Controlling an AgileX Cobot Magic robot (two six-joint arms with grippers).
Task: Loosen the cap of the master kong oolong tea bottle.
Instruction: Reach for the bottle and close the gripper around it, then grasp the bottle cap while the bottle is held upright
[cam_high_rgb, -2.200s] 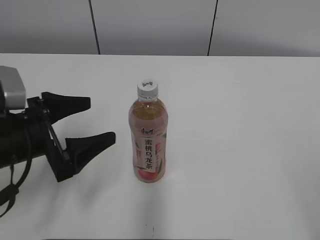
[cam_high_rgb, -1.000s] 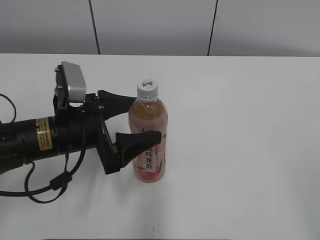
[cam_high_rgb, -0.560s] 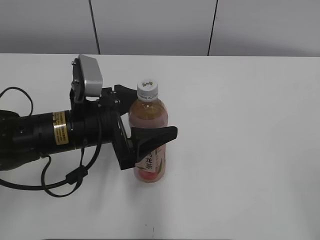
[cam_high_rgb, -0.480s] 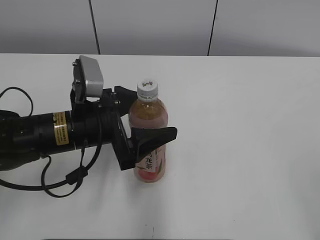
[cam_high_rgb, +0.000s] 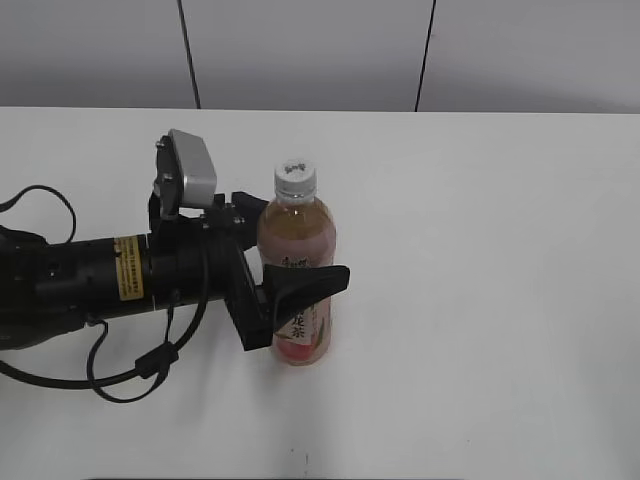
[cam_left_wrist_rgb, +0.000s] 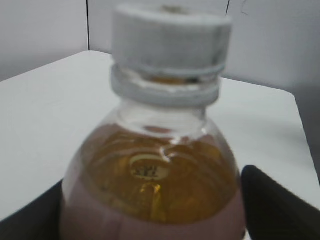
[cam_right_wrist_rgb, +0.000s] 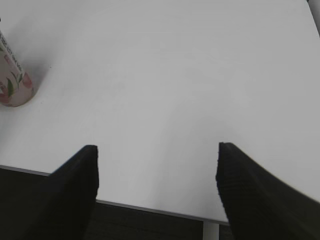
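The master kong oolong tea bottle stands upright on the white table, with pale amber tea and a white-and-pink label. Its white ribbed cap is on the neck. My left gripper has one black finger on each side of the bottle's body, below the shoulder, and both touch it. In the left wrist view the bottle fills the space between the fingers, with the cap above. My right gripper is open and empty over the table's front edge, and the bottle's base shows far to its left.
The white table stretches to the right of the bottle. A grey panelled wall rises behind it. The left arm's black body and cable lie low across the table's left side. The table's front edge runs under the right gripper.
My left arm came in from the left and put its open fingers around the bottle. In the last half second the fingers closed in on the bottle's body. The bottle stayed upright.
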